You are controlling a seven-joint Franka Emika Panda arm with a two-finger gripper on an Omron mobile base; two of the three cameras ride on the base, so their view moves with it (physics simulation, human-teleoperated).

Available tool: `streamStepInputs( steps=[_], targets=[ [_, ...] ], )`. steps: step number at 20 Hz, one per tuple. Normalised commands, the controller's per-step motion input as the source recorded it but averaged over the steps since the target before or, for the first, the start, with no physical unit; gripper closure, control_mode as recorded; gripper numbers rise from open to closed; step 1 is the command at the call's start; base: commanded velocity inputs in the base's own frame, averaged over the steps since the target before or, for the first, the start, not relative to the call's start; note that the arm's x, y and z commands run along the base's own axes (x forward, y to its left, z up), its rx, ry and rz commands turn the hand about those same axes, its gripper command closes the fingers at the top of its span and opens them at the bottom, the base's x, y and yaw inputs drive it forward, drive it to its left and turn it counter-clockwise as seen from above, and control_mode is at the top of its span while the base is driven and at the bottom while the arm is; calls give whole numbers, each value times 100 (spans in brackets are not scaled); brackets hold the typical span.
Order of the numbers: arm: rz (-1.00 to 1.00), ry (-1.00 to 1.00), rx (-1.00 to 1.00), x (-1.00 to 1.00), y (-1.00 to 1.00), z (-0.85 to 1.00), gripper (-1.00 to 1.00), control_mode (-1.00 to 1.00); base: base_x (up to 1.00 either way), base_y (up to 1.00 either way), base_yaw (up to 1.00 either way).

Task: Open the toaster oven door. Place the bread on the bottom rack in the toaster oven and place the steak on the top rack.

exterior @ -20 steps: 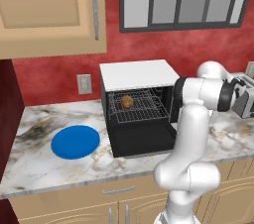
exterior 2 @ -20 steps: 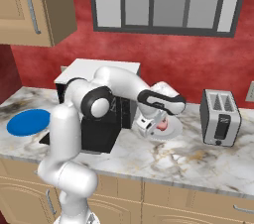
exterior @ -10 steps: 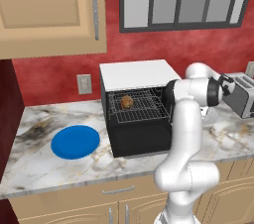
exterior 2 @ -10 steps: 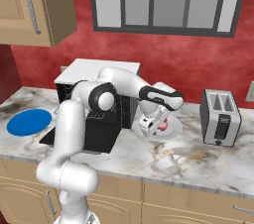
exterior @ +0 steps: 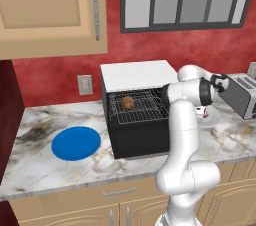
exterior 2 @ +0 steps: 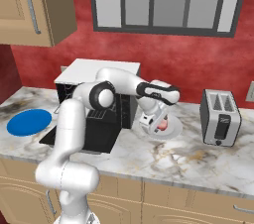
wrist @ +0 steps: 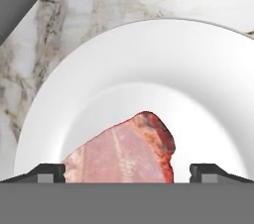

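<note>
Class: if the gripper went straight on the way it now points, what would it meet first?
Most likely the steak, lying between the open fingers of the gripper; the white plate sits beneath it.

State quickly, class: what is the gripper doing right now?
Gripper: open, jaws either side of the steak on the white plate, not yet closed on it.

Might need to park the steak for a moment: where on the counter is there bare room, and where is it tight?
Bare marble lies between the white plate and the slot toaster, and along the front edge before them. More lies around the blue plate, left of the toaster oven. Tight: the gripper over the steak, beside the open toaster oven door.
</note>
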Motion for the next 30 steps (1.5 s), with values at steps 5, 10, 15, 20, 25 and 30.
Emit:
streamStepInputs(
  steps=[5, 10, 15, 20, 25, 30],
  targets=[
    [0, 17, 8, 23, 0, 0, -100, -100, 0, 0, 0],
    [0, 17, 11, 29, 0, 0, 100, -100, 0, 0, 0],
    [0, 16, 13, 7, -3, 0, 100, -100, 0, 0, 0],
    [0, 13, 15, 0, -9, 15, 100, -100, 0, 0, 0],
    [0, 7, 13, 0, -3, 63, 100, -100, 0, 0, 0],
    [2, 0, 7, -41, 0, 96, 100, -100, 0, 0, 0]
  ],
)
